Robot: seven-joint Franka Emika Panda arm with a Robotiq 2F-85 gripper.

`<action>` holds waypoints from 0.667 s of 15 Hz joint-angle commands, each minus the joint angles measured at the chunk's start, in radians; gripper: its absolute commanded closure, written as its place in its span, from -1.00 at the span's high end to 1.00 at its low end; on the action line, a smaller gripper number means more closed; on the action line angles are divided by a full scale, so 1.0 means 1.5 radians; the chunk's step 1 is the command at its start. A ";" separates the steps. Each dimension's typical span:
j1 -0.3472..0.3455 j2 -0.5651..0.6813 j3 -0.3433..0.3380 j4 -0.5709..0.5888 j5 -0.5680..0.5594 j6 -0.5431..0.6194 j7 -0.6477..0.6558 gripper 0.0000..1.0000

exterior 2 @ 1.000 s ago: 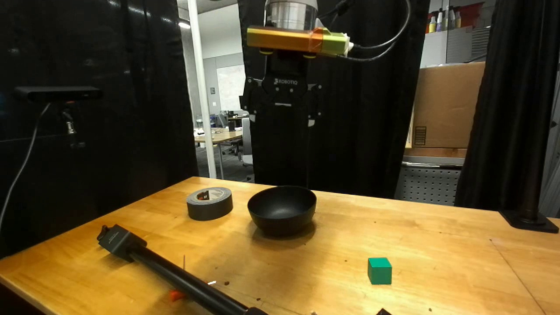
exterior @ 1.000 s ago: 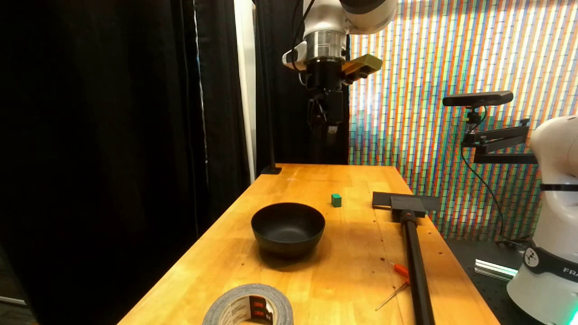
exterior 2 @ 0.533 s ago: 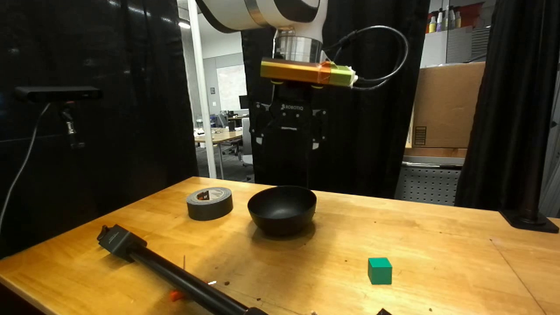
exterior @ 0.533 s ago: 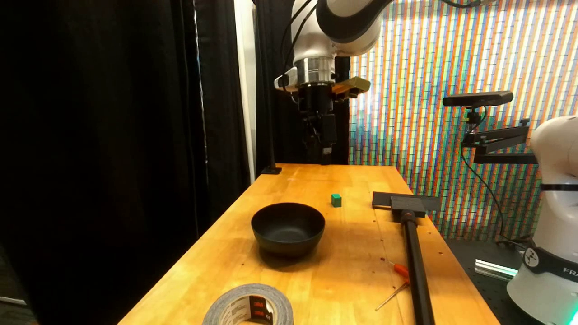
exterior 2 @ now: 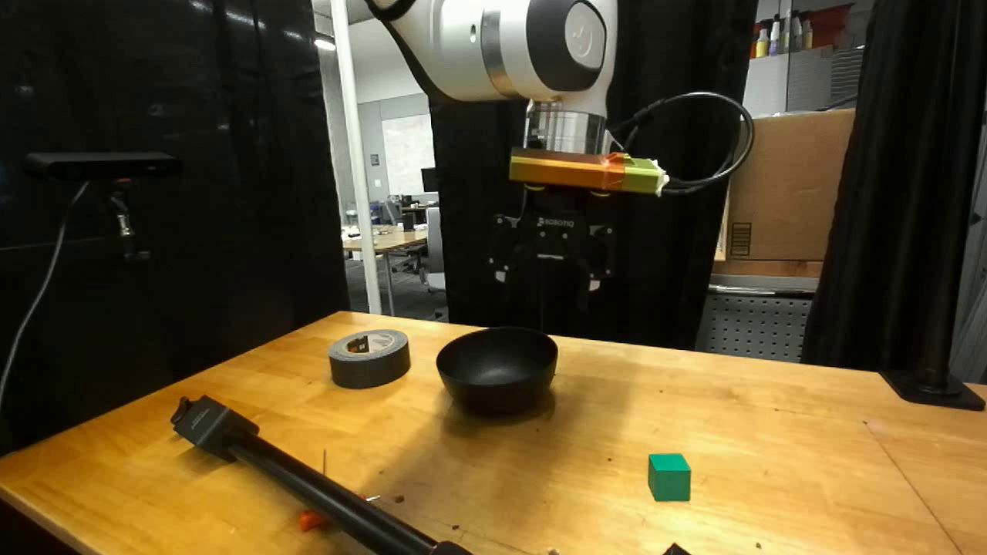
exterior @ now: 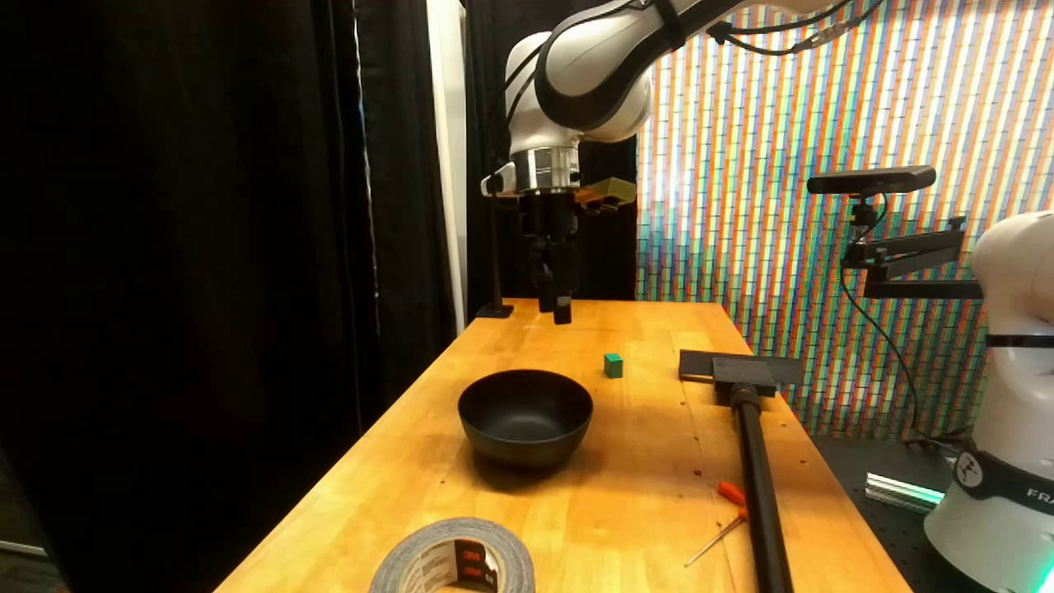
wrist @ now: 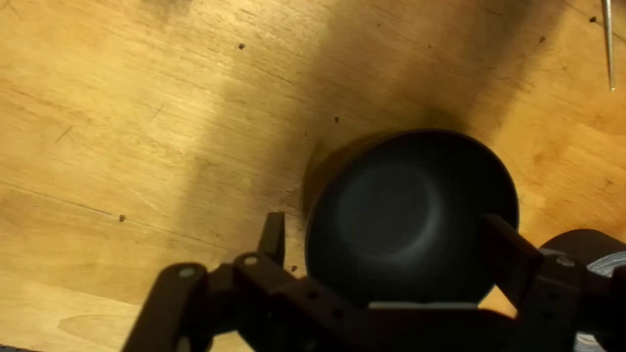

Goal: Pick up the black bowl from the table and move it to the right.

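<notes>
a black bowl (exterior 2: pixel 497 378) is standing upright on the wooden table (exterior 2: pixel 740 432), a grey tape roll (exterior 2: pixel 370 371) is lying near it, the gripper (wrist: pixel 383 221) is hanging higher than the bowl, its two fingers (wrist: pixel 273 237) are standing wide apart, one showing beside the bowl and one over it in the wrist view

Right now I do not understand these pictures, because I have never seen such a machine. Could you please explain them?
The machine is a robot arm ending in a gripper with two fingers. Two exterior views are taken from outside, from different places; the wrist view is taken from the arm itself, looking down. On the wooden table are a black bowl, a roll of tape and a green block. A black pole is there too, partly hiding what look like red-handled screwdrivers. Nothing is held: the fingers are open, and the gripper is higher than the bowl, which stands upright on the table.
</notes>
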 commanded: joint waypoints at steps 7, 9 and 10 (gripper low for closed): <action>-0.021 0.118 0.044 0.081 -0.016 0.023 0.017 1.00; -0.023 0.131 0.051 0.084 -0.017 0.022 0.018 1.00; -0.025 0.134 0.053 0.084 -0.015 0.021 0.016 1.00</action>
